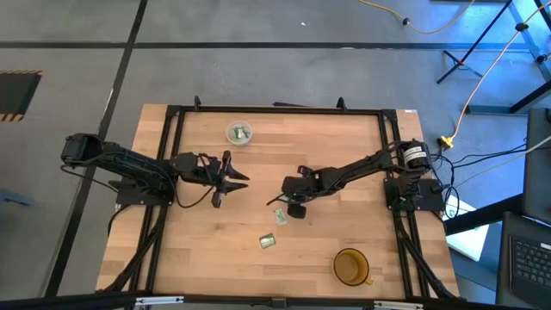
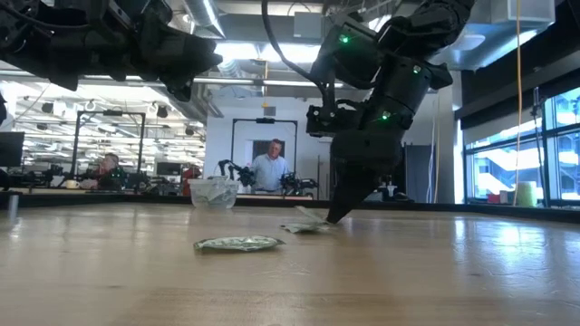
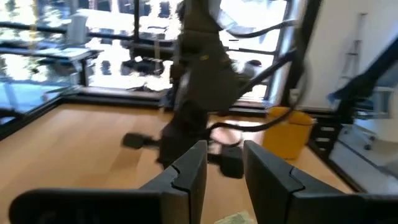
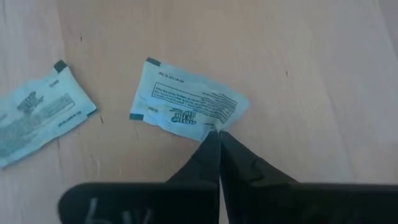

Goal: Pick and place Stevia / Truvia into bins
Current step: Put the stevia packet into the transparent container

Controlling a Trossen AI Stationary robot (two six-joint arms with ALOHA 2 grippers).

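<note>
Seemingly sachet (image 4: 186, 104) edge between right fingers (image 4: 208, 158)

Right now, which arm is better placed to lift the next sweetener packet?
The right. Its gripper is down on the table, fingertips pinched on the edge of a packet. The left gripper hangs open above the table, away from both loose packets.
</note>
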